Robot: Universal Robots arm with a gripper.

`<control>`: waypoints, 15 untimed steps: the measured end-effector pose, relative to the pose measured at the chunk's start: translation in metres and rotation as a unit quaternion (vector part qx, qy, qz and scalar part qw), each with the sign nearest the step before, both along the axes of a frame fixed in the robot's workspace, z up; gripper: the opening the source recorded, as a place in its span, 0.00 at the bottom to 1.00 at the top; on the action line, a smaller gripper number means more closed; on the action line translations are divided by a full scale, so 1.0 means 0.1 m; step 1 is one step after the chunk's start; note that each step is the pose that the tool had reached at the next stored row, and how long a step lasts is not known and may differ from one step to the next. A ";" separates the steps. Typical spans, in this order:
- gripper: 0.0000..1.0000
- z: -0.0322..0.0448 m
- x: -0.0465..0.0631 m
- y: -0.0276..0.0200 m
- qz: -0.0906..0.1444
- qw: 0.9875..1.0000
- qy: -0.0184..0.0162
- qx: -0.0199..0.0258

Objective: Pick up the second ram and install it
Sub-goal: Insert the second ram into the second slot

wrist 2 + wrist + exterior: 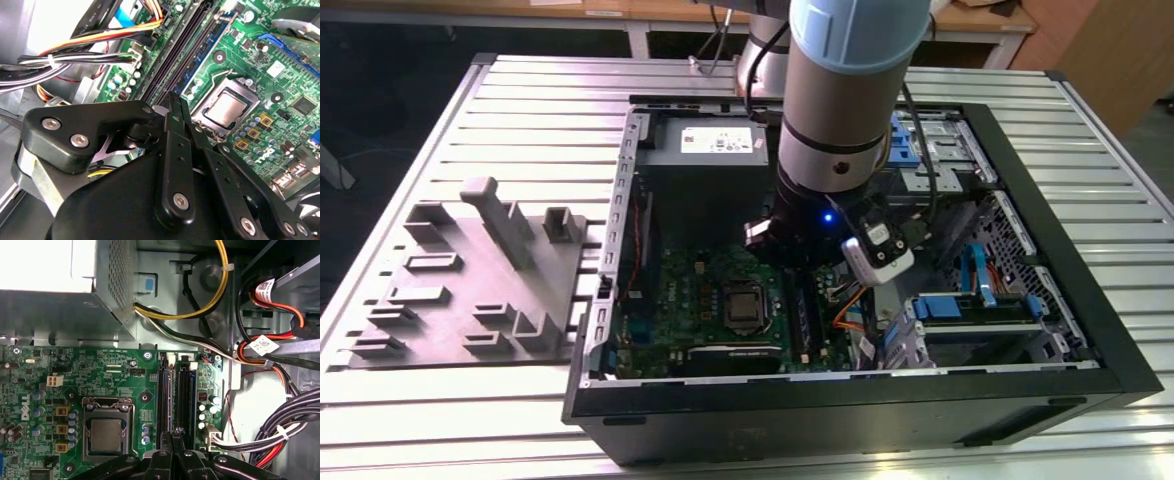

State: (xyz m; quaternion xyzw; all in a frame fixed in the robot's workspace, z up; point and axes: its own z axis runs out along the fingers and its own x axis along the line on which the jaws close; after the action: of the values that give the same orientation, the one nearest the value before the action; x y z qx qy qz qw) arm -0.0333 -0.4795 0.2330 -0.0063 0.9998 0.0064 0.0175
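One black metal gripper hangs over long dark memory slots at the green motherboard's edge, fingers nearly touching; whether they pinch anything cannot be told.

in the exterior view i see an open computer case on a slatted metal table. at nine o'clock from the case lies a grey moulded tray. inside, a green motherboard carries a processor socket; the grey power supply sits at twelve o'clock from it.
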 end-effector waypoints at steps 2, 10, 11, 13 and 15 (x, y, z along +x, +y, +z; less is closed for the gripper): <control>0.11 -0.003 -0.01 0.001 0.000 1.000 0.000 0.000; 0.11 -0.018 -0.01 0.009 0.000 1.000 0.000 0.002; 0.11 -0.019 -0.01 0.010 0.000 1.000 0.000 0.002; 0.11 -0.025 -0.01 0.008 0.000 1.000 0.000 0.002; 0.11 -0.025 -0.01 0.008 0.000 1.000 0.000 0.002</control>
State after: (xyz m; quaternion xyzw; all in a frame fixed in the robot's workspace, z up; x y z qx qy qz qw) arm -0.0342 -0.4787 0.2305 -0.0063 0.9998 0.0083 0.0175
